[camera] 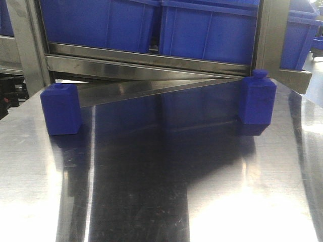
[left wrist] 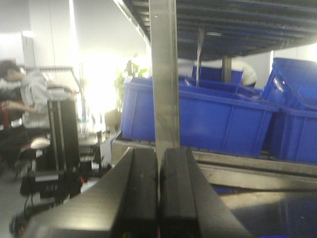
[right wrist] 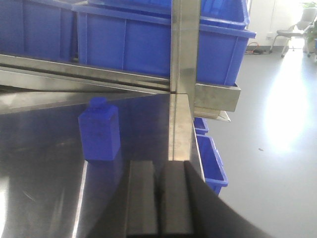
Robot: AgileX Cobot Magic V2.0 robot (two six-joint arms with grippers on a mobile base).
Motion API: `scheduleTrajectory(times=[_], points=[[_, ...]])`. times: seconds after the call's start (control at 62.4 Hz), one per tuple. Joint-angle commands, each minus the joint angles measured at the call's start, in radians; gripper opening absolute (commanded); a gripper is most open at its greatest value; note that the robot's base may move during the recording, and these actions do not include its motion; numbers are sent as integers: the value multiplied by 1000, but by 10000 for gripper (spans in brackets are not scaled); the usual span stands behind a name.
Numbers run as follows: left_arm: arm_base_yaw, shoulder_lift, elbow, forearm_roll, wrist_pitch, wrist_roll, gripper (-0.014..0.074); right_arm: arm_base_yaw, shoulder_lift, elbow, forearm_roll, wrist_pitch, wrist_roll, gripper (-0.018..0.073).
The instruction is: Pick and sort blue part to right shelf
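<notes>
Front view: steel table (camera: pixel 151 191) fills the lower frame. Two blue parts stand upright on it, well apart.
- left blue part (camera: pixel 61 108): about 10 o'clock, near the table's far edge.
- right blue part (camera: pixel 258 97): about 2 o'clock, just beside the upright post (camera: pixel 272 30).

The right shelf (camera: pixel 151 56) spans 12 o'clock, behind both parts. Its flat front rail (camera: pixel 126 50) runs across below the blue bins (camera: pixel 101 22). Neither part is on the shelf.

Right wrist view: right gripper (right wrist: pixel 159 173) at 6 o'clock, jaws pressed together with nothing between them. The right blue part (right wrist: pixel 100 130) stands at about 10 o'clock from it, apart from the fingers (right wrist: pixel 142 198).

Left wrist view: left gripper (left wrist: pixel 158 163) at 6 o'clock, jaws closed tight and empty. Post and bins lie at 12 to 3 o'clock. A blurred person (left wrist: pixel 29 94) sits at 9 o'clock.
</notes>
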Motion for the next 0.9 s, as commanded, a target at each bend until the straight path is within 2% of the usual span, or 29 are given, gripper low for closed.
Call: scheduleTrajectory(times=[0.0, 0.096, 0.192, 0.272, 0.448, 0.529, 0.593, 0.721, 0.881], points=[[-7, 115, -156, -74, 100, -6, 157, -5, -21, -22, -10, -107, 2, 34], [-7, 232, -260, -167, 192, 3, 286, -5, -21, -22, -10, -107, 2, 34], [-7, 338, -324, -280, 257, 57, 444, -5, -21, -22, -10, -107, 2, 34], [-13, 421, -354, -356, 303, 102, 524, -5, -21, -22, -10, -107, 2, 34], [-87, 601, -399, -524, 413, 229, 541, -5, -21, -22, -10, -107, 2, 34], [-139, 691, -428, -573, 445, 239, 545, -5, -21, -22, -10, -107, 2, 34], [-182, 761, -459, -580, 452, 272, 550, -5, -21, -22, -10, -107, 2, 34], [-277, 932, -551, -580, 447, 276, 550, -5, -21, -22, -10, -107, 2, 34], [-326, 1136, -710, -557, 484, 272, 550, -5, -21, -22, -10, -107, 2, 34]])
